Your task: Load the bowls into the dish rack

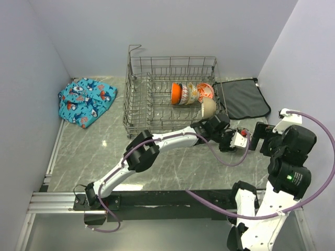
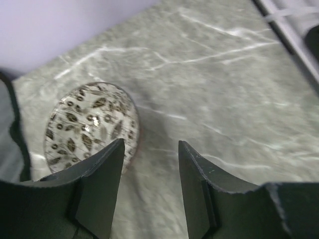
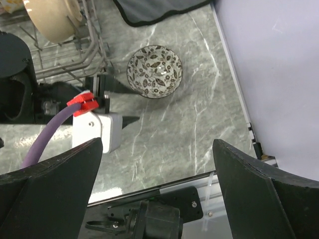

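A black-and-white speckled bowl (image 3: 154,71) sits upright on the marble table right of the dish rack (image 1: 137,104); it also shows in the left wrist view (image 2: 89,124). In the top view the arms hide it. My left gripper (image 2: 150,149) is open and low beside it, one finger at its rim, the gap over bare table. My right gripper (image 3: 155,149) is wide open and empty, above and nearer than the bowl. In the rack stand an orange-red bowl (image 1: 176,93), a cream bowl with orange leaves (image 1: 192,93) and a plain cream bowl (image 1: 209,108).
A dark grey mat (image 1: 242,98) lies behind the speckled bowl, right of the rack. A blue patterned cloth (image 1: 86,101) lies at the far left. The right wall stands close to the bowl. The table's front rail (image 3: 199,179) is below my right gripper.
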